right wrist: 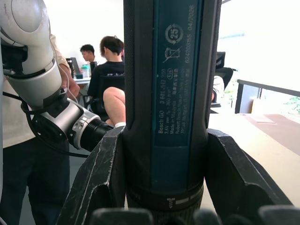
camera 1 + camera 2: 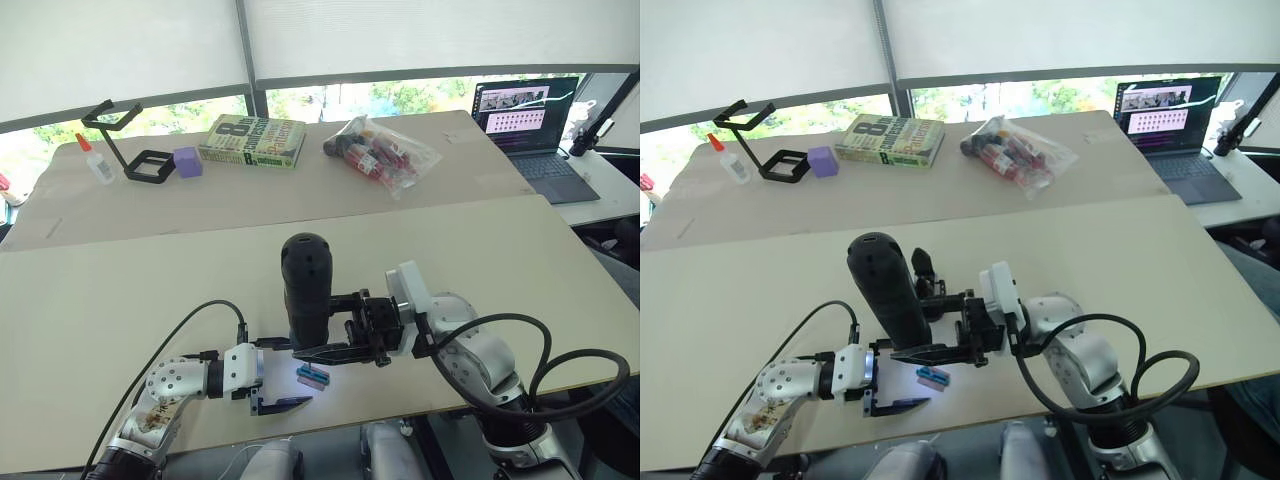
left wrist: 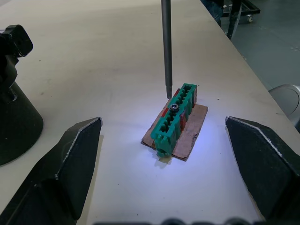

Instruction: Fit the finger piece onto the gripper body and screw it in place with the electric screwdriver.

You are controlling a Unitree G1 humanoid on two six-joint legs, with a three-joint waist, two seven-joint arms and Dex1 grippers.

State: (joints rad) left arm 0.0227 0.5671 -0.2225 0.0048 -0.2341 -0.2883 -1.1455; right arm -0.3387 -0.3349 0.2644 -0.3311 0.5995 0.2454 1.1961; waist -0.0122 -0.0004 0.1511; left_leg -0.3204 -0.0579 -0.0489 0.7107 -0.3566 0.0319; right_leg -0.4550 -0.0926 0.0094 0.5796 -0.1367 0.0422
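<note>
While the right gripper [image 2: 345, 345] clamps its fingers on the electric screwdriver [image 2: 305, 290] and holds it upright near the counter's [image 2: 120, 300] front edge, the thin metal bit [image 3: 166, 47] hangs just above a screw head in a small green terminal block [image 3: 174, 118] lying on a scrap of cardboard [image 3: 190, 133]. The left gripper [image 2: 270, 375] rests low on the counter with its fingers [image 3: 70, 154] apart on either side of that block, touching nothing. Just beyond the screwdriver stands the gripper body [image 2: 924, 268], one pointed finger up; the finger piece cannot be made out. The screwdriver looks rigid, fairly heavy and smooth-skinned, so a mid-barrel grip, as here, probably suits it best; the slender bit would likely slip off a screw if tilted. Its label reads "Bosch GO", "3,6V" and "04/2026". Farther back lies a book [image 2: 252, 140] with a large "8" on its cover.
</note>
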